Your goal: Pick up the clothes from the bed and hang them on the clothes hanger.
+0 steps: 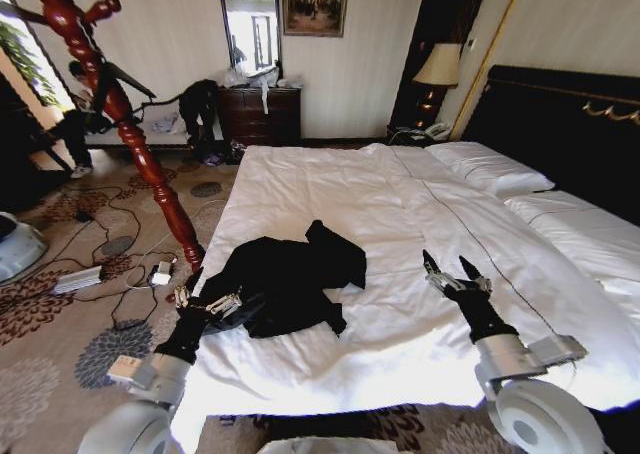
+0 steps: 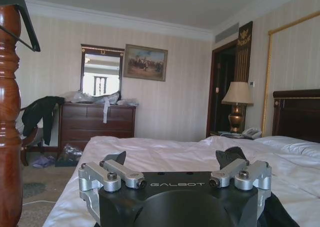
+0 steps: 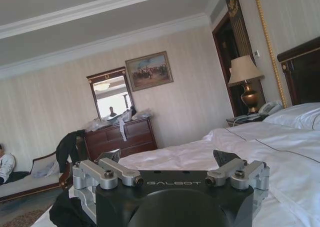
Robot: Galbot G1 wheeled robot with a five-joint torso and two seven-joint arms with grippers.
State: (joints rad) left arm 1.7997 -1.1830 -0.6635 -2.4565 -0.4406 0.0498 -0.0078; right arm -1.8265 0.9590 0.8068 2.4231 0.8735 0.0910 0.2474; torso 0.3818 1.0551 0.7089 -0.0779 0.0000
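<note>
The black clothes (image 1: 290, 274) lie crumpled on the white bed (image 1: 330, 189), near its front left edge. My left gripper (image 1: 212, 292) is open and hovers high at the clothes' left edge, its fingers (image 2: 118, 158) spread wide in the left wrist view; dark fabric (image 2: 281, 213) shows beside it. Further right, my right gripper (image 1: 449, 266) hovers open over bare sheet, well apart from the clothes (image 3: 64, 212). The red-brown clothes hanger (image 1: 120, 114) stands on the carpet left of the bed, and its pole (image 2: 10, 127) is close to the left gripper.
Cables, a power strip (image 1: 78, 279) and small devices lie on the patterned carpet left of the bed. A dark dresser (image 1: 258, 114) with a mirror stands against the far wall. White pillows (image 1: 490, 166), a black headboard (image 1: 560, 124) and a lamp (image 1: 437, 69) are at the right.
</note>
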